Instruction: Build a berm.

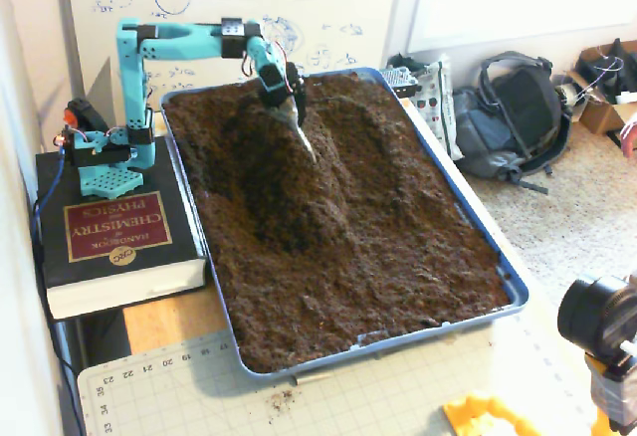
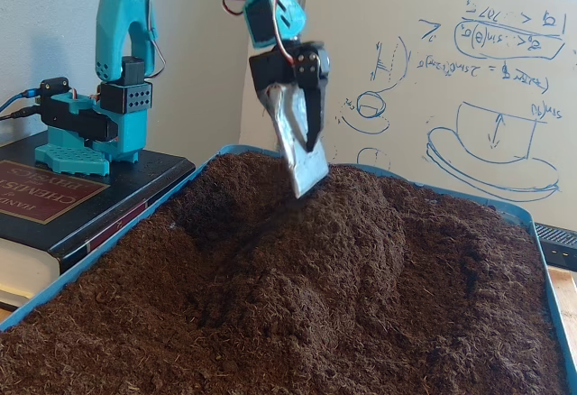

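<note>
While the gripper (image 2: 302, 174) is held clear of the soil, its jaws closed on a flat metal blade (image 2: 297, 147), the berm (image 1: 343, 172) is seen directly beneath and beyond the blade tip, its long axis running down the blue tray (image 1: 518, 292) toward the near end.

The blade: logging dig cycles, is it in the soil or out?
Out: the blade on the hand hangs clear above the berm.

Arm (image 1: 184, 40) raised, forearm horiz., tool (image 2: 302, 156) tilted down, jaws together
</note>
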Tool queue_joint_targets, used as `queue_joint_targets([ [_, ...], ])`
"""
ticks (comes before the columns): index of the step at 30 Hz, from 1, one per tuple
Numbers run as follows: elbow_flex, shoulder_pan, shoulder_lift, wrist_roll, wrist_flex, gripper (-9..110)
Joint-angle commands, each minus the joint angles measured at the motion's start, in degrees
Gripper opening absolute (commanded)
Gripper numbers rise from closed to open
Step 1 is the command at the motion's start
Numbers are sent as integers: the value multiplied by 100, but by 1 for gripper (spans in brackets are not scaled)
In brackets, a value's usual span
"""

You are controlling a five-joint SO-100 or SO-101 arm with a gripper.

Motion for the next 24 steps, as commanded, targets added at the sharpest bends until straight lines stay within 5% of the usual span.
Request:
queue_joint_targets([
  [1,-536,9,923,-44,-123,1],
  [24,1063,1890,-387,-1784,1441,1],
])
